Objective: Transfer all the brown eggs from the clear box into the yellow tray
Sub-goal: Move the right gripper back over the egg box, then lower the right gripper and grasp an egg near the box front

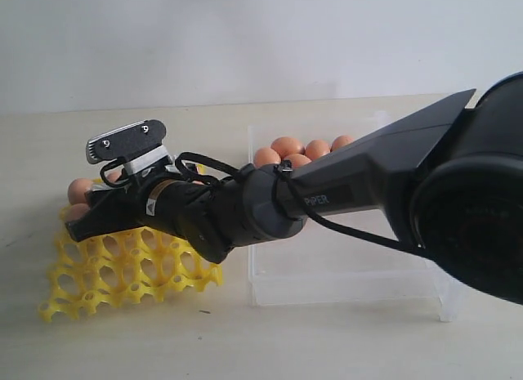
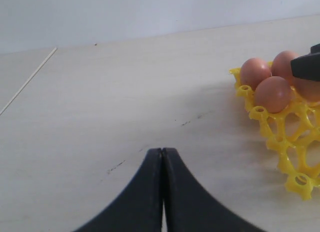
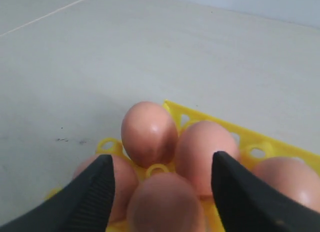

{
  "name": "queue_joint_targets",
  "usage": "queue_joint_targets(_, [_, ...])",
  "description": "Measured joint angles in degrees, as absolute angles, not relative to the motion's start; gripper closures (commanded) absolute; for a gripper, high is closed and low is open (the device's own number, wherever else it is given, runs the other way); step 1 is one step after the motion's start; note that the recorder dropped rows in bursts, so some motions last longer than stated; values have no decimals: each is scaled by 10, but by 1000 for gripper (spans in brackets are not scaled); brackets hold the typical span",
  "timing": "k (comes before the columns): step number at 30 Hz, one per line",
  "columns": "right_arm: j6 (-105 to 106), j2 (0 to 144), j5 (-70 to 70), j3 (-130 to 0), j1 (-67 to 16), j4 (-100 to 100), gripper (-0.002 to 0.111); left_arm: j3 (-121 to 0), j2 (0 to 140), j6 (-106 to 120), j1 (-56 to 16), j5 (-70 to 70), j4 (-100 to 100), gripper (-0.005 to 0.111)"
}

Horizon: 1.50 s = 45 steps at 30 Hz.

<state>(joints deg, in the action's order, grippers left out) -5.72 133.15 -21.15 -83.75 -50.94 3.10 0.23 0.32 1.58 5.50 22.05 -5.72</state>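
Observation:
The yellow tray (image 1: pixel 122 274) lies at the left of the table, with brown eggs (image 1: pixel 79 188) in its far cells. My right gripper (image 1: pixel 82 221) reaches across over that corner. In the right wrist view the right gripper (image 3: pixel 162 164) is open, its fingers straddling one egg (image 3: pixel 165 202) that sits in the tray (image 3: pixel 250 137), with gaps on both sides; several more eggs (image 3: pixel 149 132) sit around it. The clear box (image 1: pixel 343 266) holds several eggs (image 1: pixel 288 145) at its far end. My left gripper (image 2: pixel 162 151) is shut and empty above bare table, beside the tray (image 2: pixel 295 157).
The right arm (image 1: pixel 368 184) stretches over the clear box and hides part of it. Four eggs (image 2: pixel 272 94) show at the tray's corner in the left wrist view, with the tip of the right gripper's finger (image 2: pixel 307 67) above them. A pale wall stands behind the table.

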Motion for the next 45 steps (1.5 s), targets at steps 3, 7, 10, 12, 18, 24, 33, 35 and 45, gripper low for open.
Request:
queue_joint_targets(3, [-57,1331,-212,-838,-509,31,43,2,3,16,55,220,-57,107])
queue_joint_targets(7, [-53,1329,-183,-838,-509,31,45,2,3,16,55,220,-57,107])
queue_joint_targets(10, [-31,1303,-115,-838,-509,31,49,2,3,16,55,220,-57,107])
queue_joint_targets(12, [-6,1269,-52,-838,-506,30,54,2,3,16,55,220,-57,107])
queue_joint_targets(18, [35,1151,164,-838,-465,29,58,2,3,16,55,220,-57,107])
queue_joint_targets(24, [60,1093,402,-838,-399,-8,58,2,3,16,55,220,-57,107])
queue_joint_targets(33, [197,1108,514,-838,-352,-27,58,2,3,16,55,220,-57,107])
queue_joint_targets(35, [249,1114,513,-838,-352,-26,58,2,3,16,55,220,-57,107])
queue_joint_targets(45, [387,1157,457,-838,-352,0,50,2,3,16,55,220,-57,107])
